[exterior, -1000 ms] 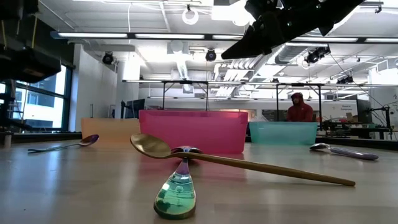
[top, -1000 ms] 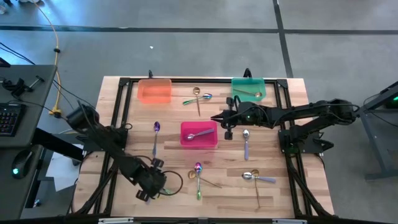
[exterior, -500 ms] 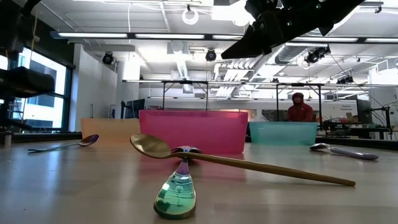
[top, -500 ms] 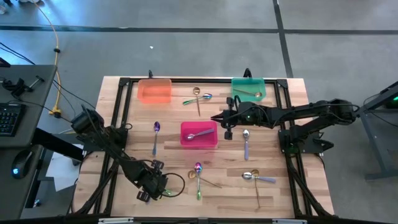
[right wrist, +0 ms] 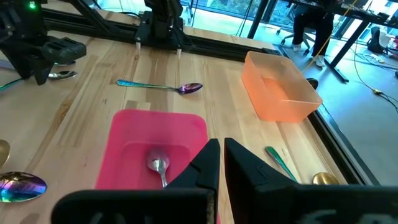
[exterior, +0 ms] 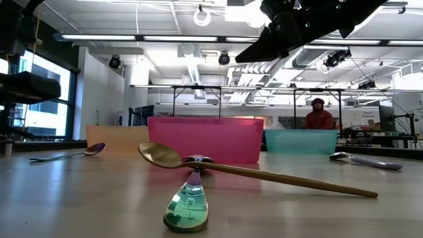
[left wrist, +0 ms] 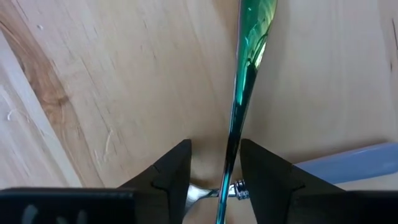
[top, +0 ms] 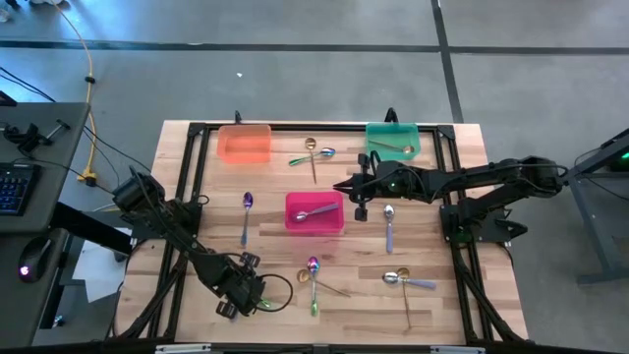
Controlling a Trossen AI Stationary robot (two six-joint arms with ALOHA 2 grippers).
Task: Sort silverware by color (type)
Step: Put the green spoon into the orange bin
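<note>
no readable text, no labels, no brand marks, no numbers, no signs on any surface except small lettering on the back wall

Industrial lab/workshop: exposed ceiling ducts (exterior: pixel 198 66), strip lights, concrete floor (top: pixel 295 79), framed workbenches (exterior: pixel 198 99), keyboard desk (top: pixel 29 177) beside the counter (top: pixel 226 236).

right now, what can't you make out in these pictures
- Left pincer, left wrist view: its fingers straddle a slim green-handled metal spoon, but whether they touch it is unclear; the spoon's ends are cut off by the picture's edges.
- Translucent pink plastic bin, low view: its wall hides what lies inside.
- Translucent green plastic bin, low view: its wall hides the gold spoon inside.
- Right pincer, right wrist view: shut above the pink bin, its body hiding the table below.
</note>
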